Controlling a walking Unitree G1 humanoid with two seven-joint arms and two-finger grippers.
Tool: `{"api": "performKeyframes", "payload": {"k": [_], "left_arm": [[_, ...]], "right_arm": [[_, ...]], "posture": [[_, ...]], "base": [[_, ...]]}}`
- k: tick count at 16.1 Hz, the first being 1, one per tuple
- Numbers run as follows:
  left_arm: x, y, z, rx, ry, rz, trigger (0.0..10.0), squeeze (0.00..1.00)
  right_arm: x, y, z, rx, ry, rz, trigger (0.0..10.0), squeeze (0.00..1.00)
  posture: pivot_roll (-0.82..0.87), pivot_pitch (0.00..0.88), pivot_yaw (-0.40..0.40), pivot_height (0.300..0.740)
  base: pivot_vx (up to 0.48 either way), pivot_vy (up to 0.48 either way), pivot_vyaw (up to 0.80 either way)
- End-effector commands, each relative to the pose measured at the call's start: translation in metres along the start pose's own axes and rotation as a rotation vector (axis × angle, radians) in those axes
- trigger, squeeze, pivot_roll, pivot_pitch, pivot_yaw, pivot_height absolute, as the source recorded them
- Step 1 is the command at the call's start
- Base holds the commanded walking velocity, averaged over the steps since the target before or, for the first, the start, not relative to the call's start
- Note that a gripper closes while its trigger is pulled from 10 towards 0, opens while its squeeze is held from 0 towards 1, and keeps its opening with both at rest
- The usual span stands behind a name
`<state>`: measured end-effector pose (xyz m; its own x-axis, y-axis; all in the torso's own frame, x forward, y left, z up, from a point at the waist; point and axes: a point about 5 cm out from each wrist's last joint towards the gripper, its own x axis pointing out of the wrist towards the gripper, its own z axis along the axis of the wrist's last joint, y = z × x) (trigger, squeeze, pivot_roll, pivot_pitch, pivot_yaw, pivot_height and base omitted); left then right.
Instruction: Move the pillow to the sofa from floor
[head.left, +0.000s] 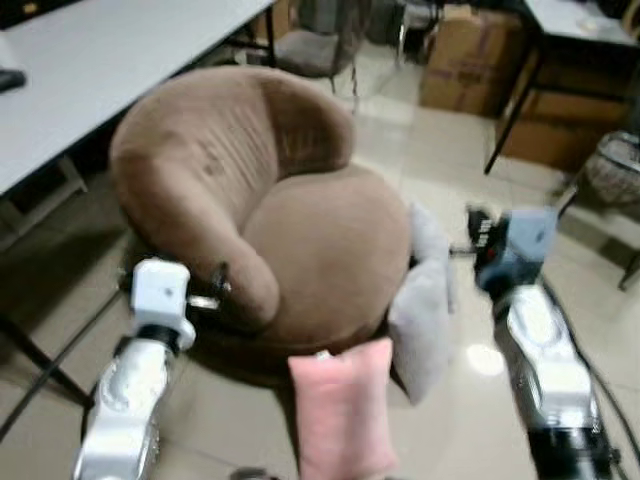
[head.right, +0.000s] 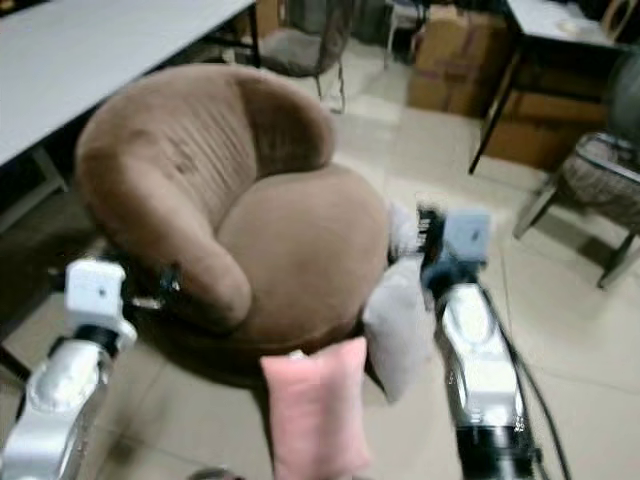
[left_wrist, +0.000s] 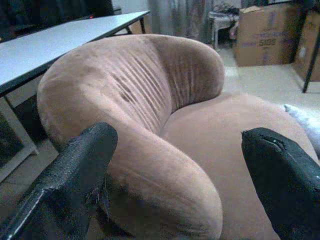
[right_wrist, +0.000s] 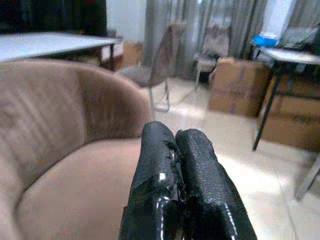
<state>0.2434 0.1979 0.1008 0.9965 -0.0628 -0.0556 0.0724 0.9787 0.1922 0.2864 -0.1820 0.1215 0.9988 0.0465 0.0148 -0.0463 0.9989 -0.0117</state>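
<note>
Three pillows: a pink pillow (head.left: 343, 410) stands on the floor (head.left: 450, 430) at the bottom centre of the head view, leaning against the front of the sofa; two grey pillows stand just to its right, propped against the sofa's right side. Any of them could be the one the task means; I cannot tell which.
Sofa: the round brown sofa (head.left: 300, 230) takes up the middle of the frame, its curved back toward the upper left and its seat bare, so there is room to set a pillow there.
Right gripper: the right gripper (right_wrist: 175, 165) has its two black fingers pressed together with nothing between them. It hangs at centre right of the head view, just above the grey pillows and beside the seat's edge, probably poised to come down on one of them.
Left gripper: the left gripper (left_wrist: 185, 165) is spread wide and holds nothing. It sits at lower left, close to the sofa's rolled arm, and faces the back and seat.
Stage: all three pillows are on the floor, so in my judgement the lift has not begun.
Surroundings: a white table (head.left: 100, 60) fills the upper left, cardboard boxes (head.left: 470, 60) stand at the upper right, and a chair (head.left: 320, 45) is behind the sofa.
</note>
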Motion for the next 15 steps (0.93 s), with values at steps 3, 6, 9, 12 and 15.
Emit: {"api": "performKeyframes", "payload": {"k": [3, 6, 9, 12, 15], "left_arm": [[-0.006, 0.003, 0.024, 0.013, -0.058, -0.009, 10.0, 0.0], [-0.014, 0.01, 0.05, -0.019, -0.116, 0.036, 10.0, 0.0], [-0.021, 0.013, 0.037, -0.049, -0.038, 0.068, 10.0, 0.0], [-0.016, 0.008, 0.037, -0.088, -0.009, 0.026, 10.0, 1.0], [-0.012, 0.009, 0.031, -0.052, -0.012, 0.031, 10.0, 1.0]], "right_arm": [[-0.024, 0.018, 0.02, -0.027, -0.028, 0.044, 10.0, 0.0], [-0.047, 0.018, 0.034, -0.004, -0.013, 0.005, 10.0, 0.0], [-0.056, 0.008, 0.016, 0.022, 0.07, -0.088, 10.0, 0.0], [-0.047, 0.01, 0.008, -0.07, 0.122, -0.04, 10.0, 1.0], [-0.048, 0.01, 0.009, 0.013, 0.1, 0.005, 10.0, 1.0]], "posture": [[0.06, 0.0, 0.002, 0.74], [0.05, 0.0, 0.008, 0.74], [0.06, 0.0, -0.001, 0.74], [0.08, 0.0, -0.008, 0.74], [0.05, 0.0, -0.005, 0.74]], "base": [[0.0, 0.0, 0.0], [0.0, 0.0, 0.0], [0.0, 0.0, 0.0], [0.0, 0.0, 0.0], [0.0, 0.0, 0.0]]}}
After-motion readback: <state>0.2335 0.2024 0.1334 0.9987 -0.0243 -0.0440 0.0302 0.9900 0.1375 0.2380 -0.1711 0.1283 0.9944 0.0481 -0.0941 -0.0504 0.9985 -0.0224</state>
